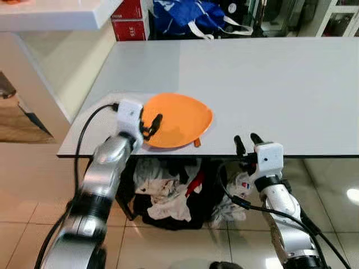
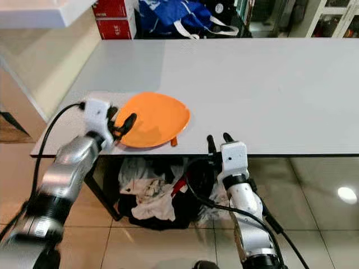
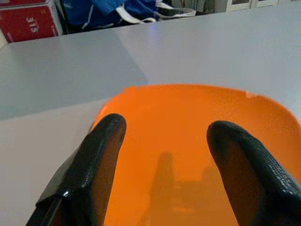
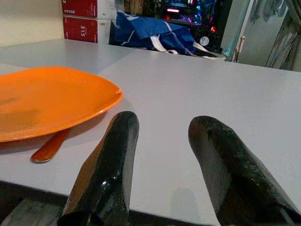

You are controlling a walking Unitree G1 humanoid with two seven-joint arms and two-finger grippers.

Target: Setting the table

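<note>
An orange plate (image 1: 180,119) lies on the grey table (image 1: 269,78), close to its front left edge. The tip of an orange utensil (image 4: 49,147) sticks out from under the plate's near rim. My left gripper (image 1: 152,126) hovers at the plate's left rim, open, its two fingers (image 3: 106,150) spread over the orange surface with nothing between them. My right gripper (image 1: 247,138) is at the table's front edge, to the right of the plate and apart from it, open and empty (image 4: 162,125).
A heap of clothes (image 1: 168,199) lies on the tiled floor under the table. Red boxes (image 1: 130,19) and a blue bag (image 1: 188,15) stand beyond the far edge. A white counter (image 1: 50,14) is at the far left.
</note>
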